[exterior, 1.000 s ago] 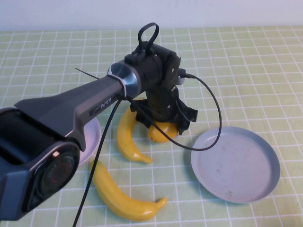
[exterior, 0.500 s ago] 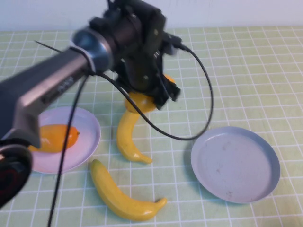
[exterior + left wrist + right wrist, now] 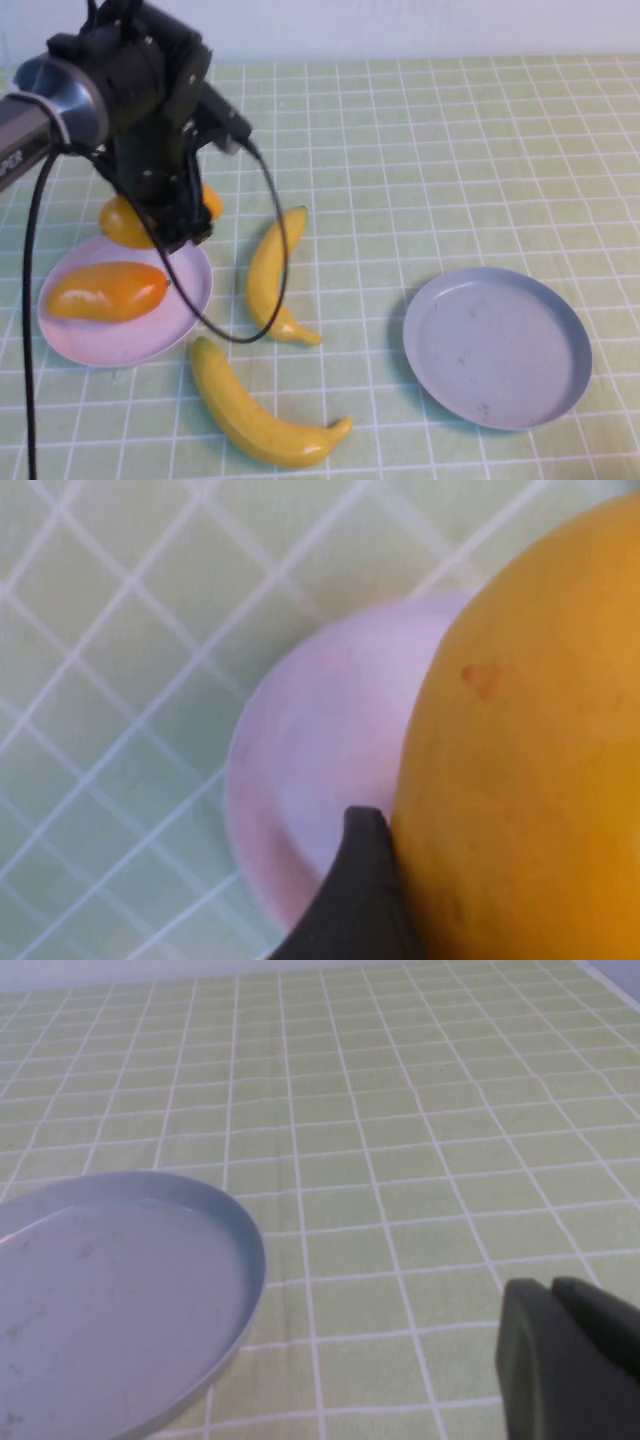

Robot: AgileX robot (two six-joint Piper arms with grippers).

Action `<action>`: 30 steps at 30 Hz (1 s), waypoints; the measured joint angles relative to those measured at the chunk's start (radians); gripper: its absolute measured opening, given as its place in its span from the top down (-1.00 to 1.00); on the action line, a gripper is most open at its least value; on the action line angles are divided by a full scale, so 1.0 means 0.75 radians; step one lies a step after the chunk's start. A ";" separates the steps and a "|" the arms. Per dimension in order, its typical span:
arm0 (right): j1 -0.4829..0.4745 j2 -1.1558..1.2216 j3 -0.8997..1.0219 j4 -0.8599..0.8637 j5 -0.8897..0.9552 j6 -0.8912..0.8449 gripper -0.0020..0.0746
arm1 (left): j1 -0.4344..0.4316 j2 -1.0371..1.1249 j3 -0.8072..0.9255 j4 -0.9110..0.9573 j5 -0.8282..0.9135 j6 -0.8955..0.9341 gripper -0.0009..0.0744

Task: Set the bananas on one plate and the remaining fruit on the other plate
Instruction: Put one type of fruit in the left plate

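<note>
A plump, glossy orange-yellow mango (image 3: pixel 130 222) hangs at the left of the high view, just above the far rim of the pale pink plate (image 3: pixel 130 335), gripped between the jaws of the left gripper (image 3: pixel 170 222), which stand wide around its fat body. In the left wrist view this fruit fills the right side of the frame, smooth-skinned with one small darker blemish, a dark fingertip (image 3: pixel 362 900) pressed against its flank and the pink plate below it. A second mango (image 3: pixel 105 290), more orange-red toward its right end, lies on the pink plate. Two long curved yellow bananas rest on the green checked cloth (image 3: pixel 450 150): the smaller banana (image 3: pixel 270 275) just right of the pink plate, the bigger banana (image 3: pixel 255 405) at lower centre. The grey-blue plate (image 3: pixel 497 345) sits at lower right, holding nothing. The right gripper (image 3: pixel 570 1360), seen only at the lower right corner of its own wrist view, is closed, near the grey-blue plate's rim.
</note>
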 joint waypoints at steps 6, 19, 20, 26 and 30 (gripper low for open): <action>0.000 0.000 0.000 0.000 0.000 0.000 0.99 | 0.104 0.000 0.082 0.066 -0.085 0.104 -0.45; 0.000 0.000 0.000 0.000 0.000 0.000 0.99 | 0.191 0.039 0.139 -0.096 -0.252 0.419 -0.45; 0.000 0.000 0.000 0.000 0.000 0.000 0.99 | 0.191 0.045 0.150 -0.111 -0.252 0.444 -0.45; 0.000 0.000 0.000 0.000 0.000 0.000 0.99 | 0.191 0.054 0.169 -0.167 -0.260 0.477 -0.45; 0.000 0.000 0.000 0.000 0.000 0.000 0.99 | 0.191 0.054 0.169 -0.199 -0.249 0.474 -0.45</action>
